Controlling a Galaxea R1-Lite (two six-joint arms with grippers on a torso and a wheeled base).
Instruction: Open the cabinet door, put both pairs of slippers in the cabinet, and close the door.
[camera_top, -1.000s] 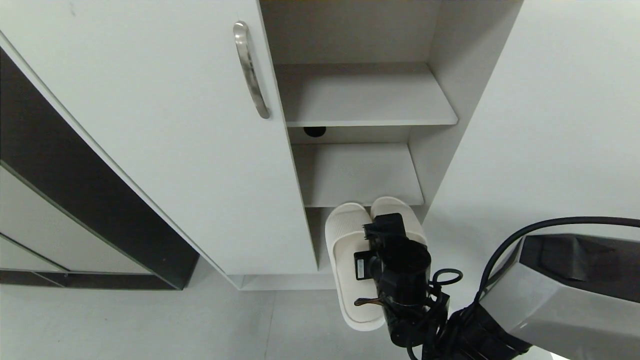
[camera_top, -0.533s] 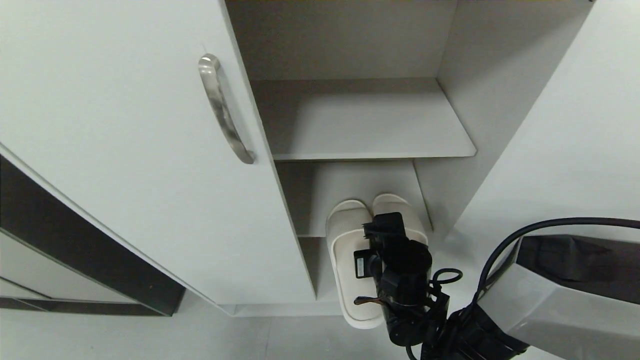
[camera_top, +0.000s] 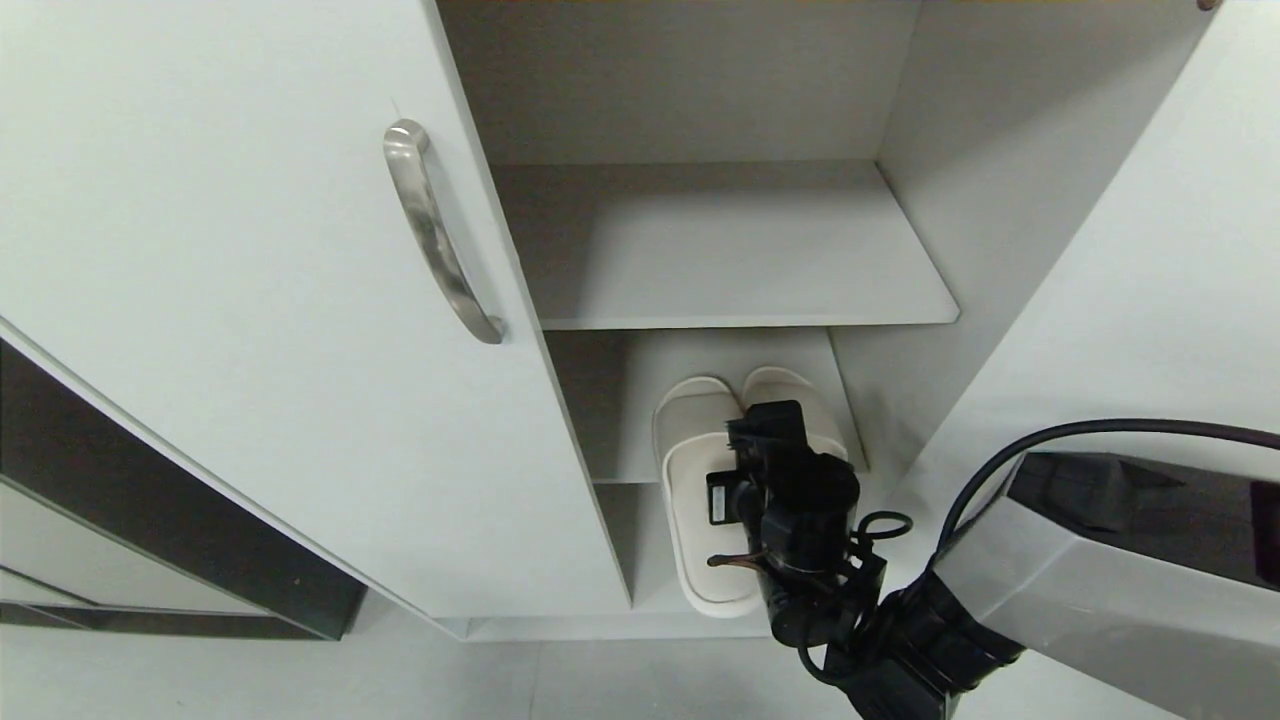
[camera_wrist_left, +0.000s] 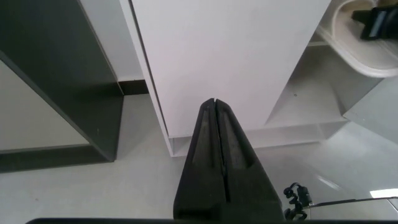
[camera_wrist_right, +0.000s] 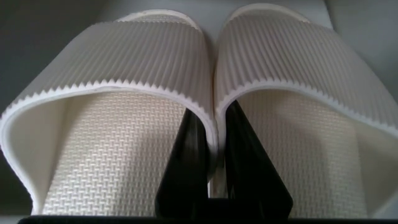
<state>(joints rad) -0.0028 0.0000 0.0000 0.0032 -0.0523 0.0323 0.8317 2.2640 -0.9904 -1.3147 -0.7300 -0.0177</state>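
Right wrist view: cream ribbed slippers (camera_wrist_right: 124, 81) seemingly pinched by right hand (camera_wrist_right: 213, 121).

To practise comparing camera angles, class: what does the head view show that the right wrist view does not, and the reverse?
The head view adds the cabinet door with its metal handle, the upper shelf and the lower shelf, with the slippers toes-first over that lower shelf. The right wrist view adds the ribbed straps and textured insoles close up, and the fingers clamping the two inner edges together. Both share the pair of white slippers held by the right pincer.
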